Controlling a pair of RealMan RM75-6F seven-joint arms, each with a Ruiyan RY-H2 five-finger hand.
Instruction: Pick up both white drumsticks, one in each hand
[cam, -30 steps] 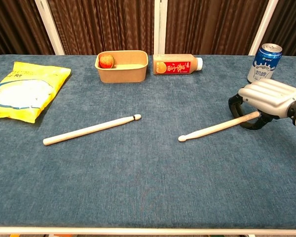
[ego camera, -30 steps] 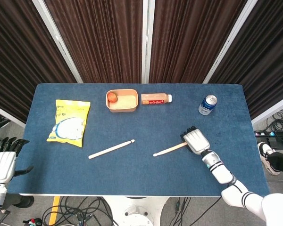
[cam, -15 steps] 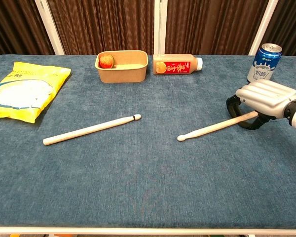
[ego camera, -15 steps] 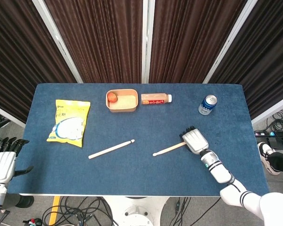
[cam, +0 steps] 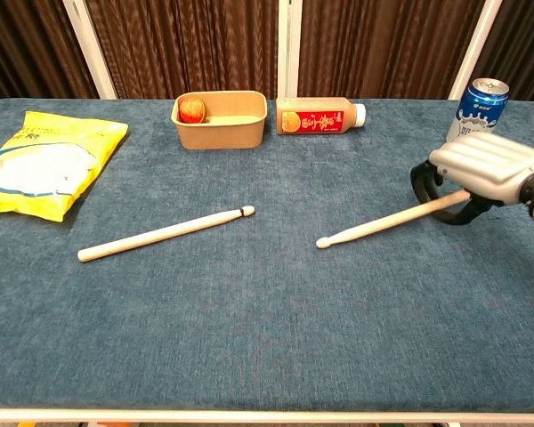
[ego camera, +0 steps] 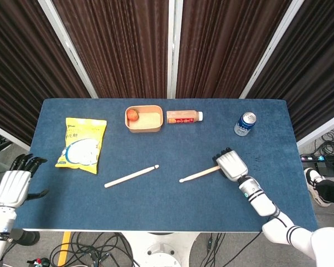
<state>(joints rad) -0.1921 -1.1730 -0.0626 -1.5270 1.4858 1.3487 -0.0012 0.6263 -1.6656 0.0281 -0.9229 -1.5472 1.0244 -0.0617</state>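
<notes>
Two white drumsticks lie on the blue table [ego camera: 167, 206]. The left drumstick [ego camera: 131, 176] [cam: 165, 234] rests flat, left of centre, with no hand near it. The right drumstick [ego camera: 199, 174] [cam: 383, 224] is tilted: its tip touches the cloth and its butt end is raised inside my right hand [ego camera: 231, 164] [cam: 481, 169], whose fingers curl around it. My left hand [ego camera: 14, 186] hovers off the table's left edge with its fingers apart, holding nothing. It is absent from the chest view.
A yellow snack bag [ego camera: 82, 144] [cam: 44, 163] lies at the left. At the back stand a paper bowl [ego camera: 144, 118] [cam: 219, 118] with an apple, a lying juice bottle [ego camera: 183, 117] [cam: 319, 116] and a blue can [ego camera: 245, 123] [cam: 478, 111].
My right hand has risen a little, lifting the butt end of the right drumstick while its tip slid slightly left. My left hand has moved towards the table edge.
</notes>
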